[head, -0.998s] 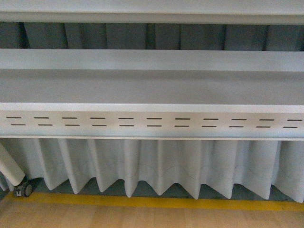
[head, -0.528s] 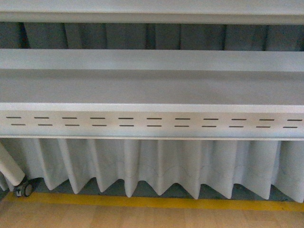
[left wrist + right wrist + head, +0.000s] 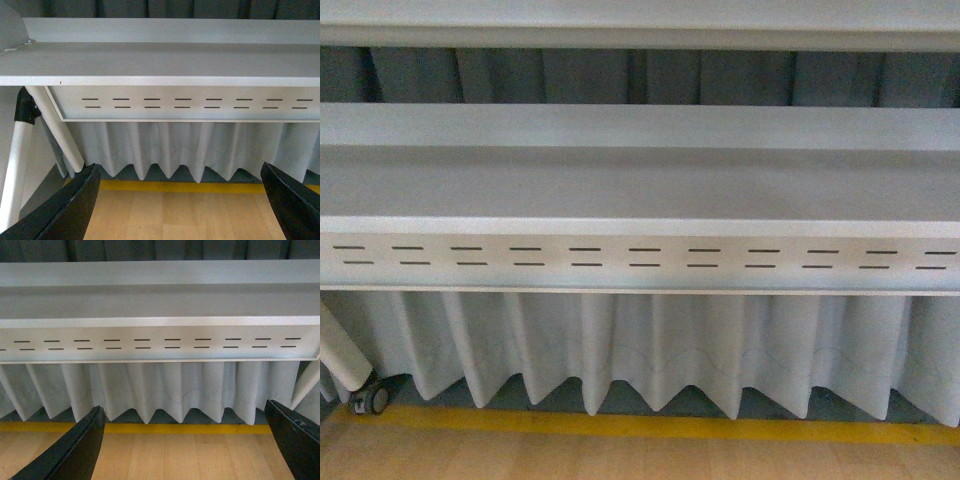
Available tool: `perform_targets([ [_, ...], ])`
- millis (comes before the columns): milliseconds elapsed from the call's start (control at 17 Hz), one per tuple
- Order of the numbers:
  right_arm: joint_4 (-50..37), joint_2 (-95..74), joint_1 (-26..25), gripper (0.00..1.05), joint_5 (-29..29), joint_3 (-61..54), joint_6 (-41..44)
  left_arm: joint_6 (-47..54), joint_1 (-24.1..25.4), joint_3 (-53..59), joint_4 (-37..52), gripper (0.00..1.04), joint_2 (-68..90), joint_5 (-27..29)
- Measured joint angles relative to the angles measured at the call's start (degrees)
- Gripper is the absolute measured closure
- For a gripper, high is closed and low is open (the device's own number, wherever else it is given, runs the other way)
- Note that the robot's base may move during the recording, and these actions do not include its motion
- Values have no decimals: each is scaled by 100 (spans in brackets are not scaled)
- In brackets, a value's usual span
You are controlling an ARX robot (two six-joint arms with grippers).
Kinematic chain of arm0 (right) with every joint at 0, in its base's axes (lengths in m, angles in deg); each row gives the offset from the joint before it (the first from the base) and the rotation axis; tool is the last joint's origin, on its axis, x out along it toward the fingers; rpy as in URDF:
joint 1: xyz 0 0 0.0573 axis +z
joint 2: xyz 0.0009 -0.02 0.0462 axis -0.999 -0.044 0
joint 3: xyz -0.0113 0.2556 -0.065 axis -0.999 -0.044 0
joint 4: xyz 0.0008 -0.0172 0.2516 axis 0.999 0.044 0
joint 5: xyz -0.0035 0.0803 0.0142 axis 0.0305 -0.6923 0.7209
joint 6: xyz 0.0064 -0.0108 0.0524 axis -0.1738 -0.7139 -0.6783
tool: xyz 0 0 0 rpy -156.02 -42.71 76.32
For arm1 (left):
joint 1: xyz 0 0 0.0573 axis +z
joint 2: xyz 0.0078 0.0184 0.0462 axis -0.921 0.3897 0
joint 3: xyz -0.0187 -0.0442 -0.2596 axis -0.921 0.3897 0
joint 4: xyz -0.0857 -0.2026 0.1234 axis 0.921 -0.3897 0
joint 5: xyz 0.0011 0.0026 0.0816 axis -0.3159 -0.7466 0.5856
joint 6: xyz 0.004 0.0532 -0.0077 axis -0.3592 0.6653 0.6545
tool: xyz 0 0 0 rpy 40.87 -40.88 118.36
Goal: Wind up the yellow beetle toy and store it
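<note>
Grey metal shelves [image 3: 640, 185] fill the upper half of the front view, with a slotted lip across the middle. Below it hangs a pleated white curtain [image 3: 650, 345], then a yellow floor stripe [image 3: 650, 426] and wooden floor [image 3: 620, 462] run along the bottom edge. At lower left stand a white leg [image 3: 340, 355] and a small caster [image 3: 370, 400]. Neither arm shows, and the yellow beetle toy is nowhere in this picture.

From the left wrist we see the same shelves, curtain and floor. The left pincer [image 3: 180, 200] has its two black fingers [image 3: 70, 205] spread wide apart with nothing between them. No toy appears.

From the right wrist the picture is much alike. The right pincer [image 3: 182, 440] is also spread wide, its fingers [image 3: 75, 447] holding nothing, and the toy is out of sight.

We judge the toy to be light, hard and glossy, so likely slippery. We would take it across its sides above the wheels, leaving the wheels free for winding.

Against the front views from a second and half a second ago, we find nothing moved.
</note>
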Motion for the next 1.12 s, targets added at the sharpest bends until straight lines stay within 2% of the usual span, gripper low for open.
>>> perform_targets([
  [1116, 0, 0, 0, 7, 2, 0, -11, -2, 0, 0, -2, 7, 0, 0],
])
